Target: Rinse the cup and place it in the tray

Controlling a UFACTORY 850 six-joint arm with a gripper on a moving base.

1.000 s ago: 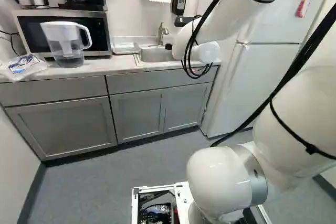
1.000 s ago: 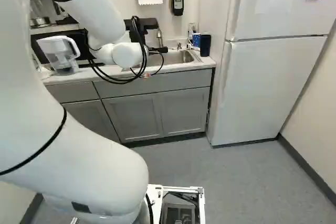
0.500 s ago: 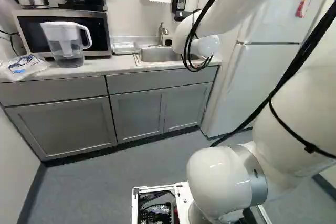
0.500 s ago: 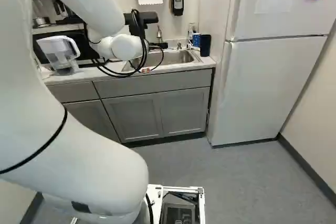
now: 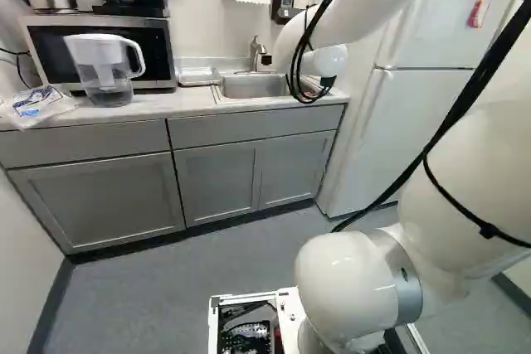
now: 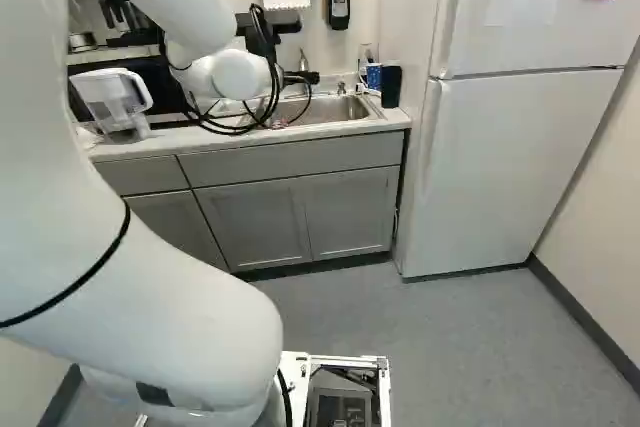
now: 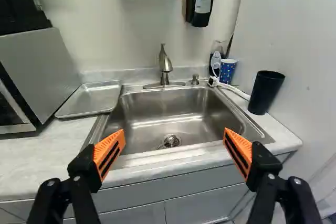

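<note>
Left base view: A metal tray [image 5: 197,76] is located near the back edge of the countertop [image 5: 145,108], between the microwave [image 5: 170,51] and the sink [image 5: 249,89]. A clear-and-white pitcher [image 5: 108,93] is positioned at the microwave's front.

Right base view: The gripper [image 6: 300,78] is positioned near the sink. A black cup [image 6: 391,89] is seated upright at the countertop's refrigerator-side edge; a blue patterned cup [image 6: 373,75] is located beside it, toward the back corner.

Wrist view: The gripper [image 7: 174,136] is open, its orange pads [image 7: 109,150] spaced well apart. The basin is located ahead, beyond the fingertips. Both cups are set outside the basin.
</note>
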